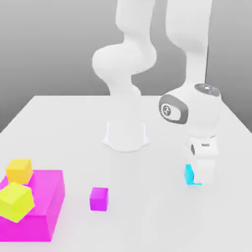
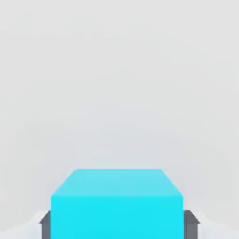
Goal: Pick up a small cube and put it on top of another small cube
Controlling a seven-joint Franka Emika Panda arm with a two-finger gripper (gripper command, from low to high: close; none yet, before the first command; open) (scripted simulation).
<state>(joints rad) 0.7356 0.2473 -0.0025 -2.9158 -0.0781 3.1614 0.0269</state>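
Observation:
The small cyan cube [image 1: 189,173] rests low on the white table at the exterior view's right. My gripper [image 1: 200,176] stands straight down over it, shut on the cyan cube. In the hand view the cyan cube [image 2: 116,205] sits between the dark pads [image 2: 45,223], which press against its two sides. The small magenta cube [image 1: 99,199] lies alone on the table, well toward the exterior view's left of the gripper and a little nearer the front.
A big flat magenta block [image 1: 47,202] sits at the front of the exterior view's left, with two larger yellow cubes [image 1: 19,170] [image 1: 16,202] on it. The arm's white base [image 1: 125,135] stands mid-table behind the cubes.

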